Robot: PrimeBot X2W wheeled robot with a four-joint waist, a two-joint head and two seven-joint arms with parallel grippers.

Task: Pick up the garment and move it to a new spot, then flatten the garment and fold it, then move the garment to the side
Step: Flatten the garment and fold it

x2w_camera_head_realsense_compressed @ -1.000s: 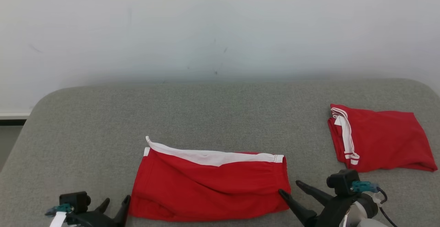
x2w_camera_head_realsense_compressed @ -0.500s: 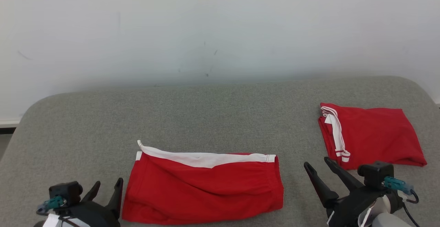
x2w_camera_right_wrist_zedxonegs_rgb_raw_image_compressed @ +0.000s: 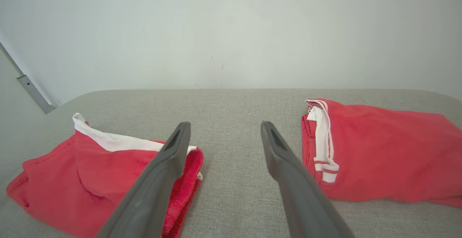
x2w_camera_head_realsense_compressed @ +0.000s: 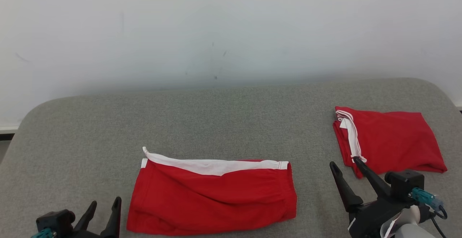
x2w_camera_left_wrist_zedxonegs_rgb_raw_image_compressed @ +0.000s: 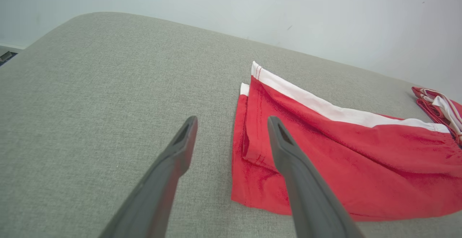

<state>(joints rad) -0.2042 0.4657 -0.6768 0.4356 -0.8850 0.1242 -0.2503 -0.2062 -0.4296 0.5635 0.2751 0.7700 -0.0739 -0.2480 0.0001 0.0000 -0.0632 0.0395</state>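
Observation:
The garment, red shorts with a white waistband, lies folded flat near the front middle of the grey padded surface. My left gripper stands open just left of its left edge, not touching it. In the left wrist view the garment lies to the right of the left gripper, one finger over its left edge. My right gripper stands open to the right of the garment, apart from it. The right wrist view shows the garment at lower left, with the open right gripper over bare surface.
A second folded red garment with white striped trim lies at the right, close to my right gripper's outer finger; it also appears as the second garment and at the edge. A white wall rises behind the surface's rounded back edge.
The head camera has shifted slightly. My right gripper has drawn away from the garment's right edge, rightward toward the second garment. My left gripper has risen a little. The garment lies unchanged.

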